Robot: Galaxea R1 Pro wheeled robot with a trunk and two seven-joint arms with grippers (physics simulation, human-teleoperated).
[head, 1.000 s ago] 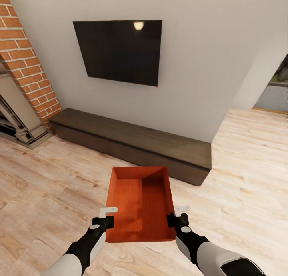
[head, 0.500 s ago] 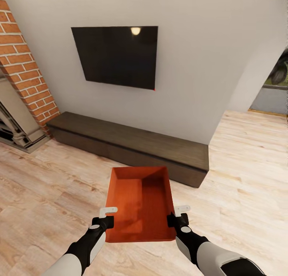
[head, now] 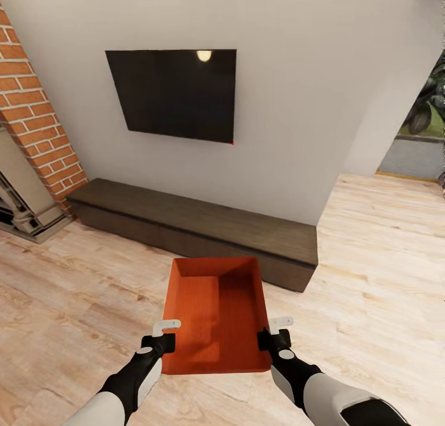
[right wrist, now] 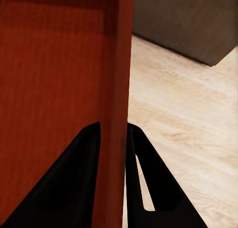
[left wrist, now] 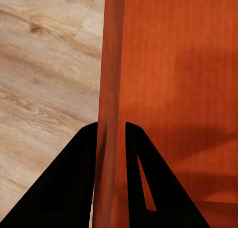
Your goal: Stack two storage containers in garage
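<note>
One orange-red storage container (head: 216,315) hangs in front of me above the light wood floor of the living room, carried between both arms. My left gripper (head: 165,333) is shut on its left wall near the near corner, and the left wrist view shows the wall (left wrist: 111,89) pinched between the two black fingers (left wrist: 74,183). On the opposite side, my right gripper (head: 272,330) is shut on the right wall (right wrist: 121,89), with a finger (right wrist: 79,183) on each face of it. The bin is empty, with a flat inner bottom.
A long low dark bench (head: 198,228) runs along the white wall just beyond the bin, under a black wall TV (head: 173,94). A red brick fireplace (head: 34,129) stands at the left. At the right, plank floor (head: 383,253) leads to an opening with greenery.
The whole view has turned slightly to the right: TV, bench and fireplace shifted left and the opening shows more. The bin and both grippers keep their place relative to me.
</note>
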